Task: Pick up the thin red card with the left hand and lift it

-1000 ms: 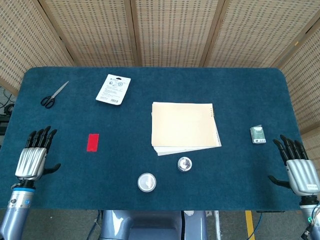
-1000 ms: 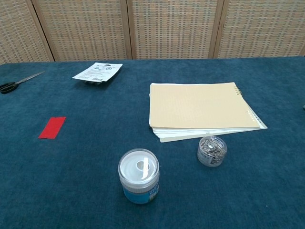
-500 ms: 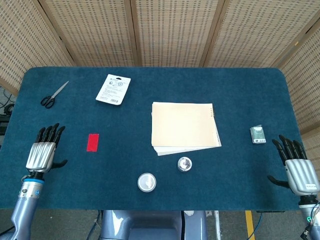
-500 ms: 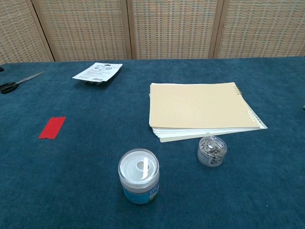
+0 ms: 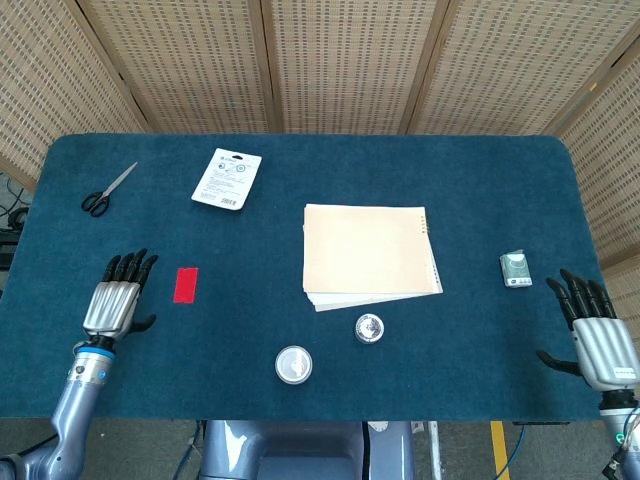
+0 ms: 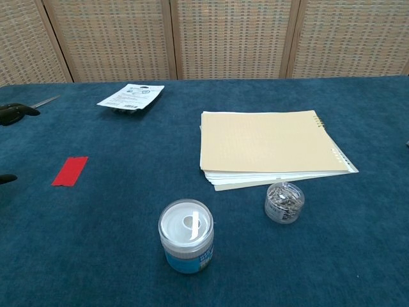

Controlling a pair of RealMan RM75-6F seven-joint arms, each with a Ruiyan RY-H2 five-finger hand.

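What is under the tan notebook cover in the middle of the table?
White sheets stick out beneath the tan notebook along its front edge. They lie on the blue table. Anything further under the stack is covered.

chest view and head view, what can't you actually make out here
- Left hand: chest view shows only dark fingertips at the left edge; the rest is cut off.
- Right hand: out of the chest view's frame.
- White package: label print too small in both views.
- Small green object: too small to identify in head view.
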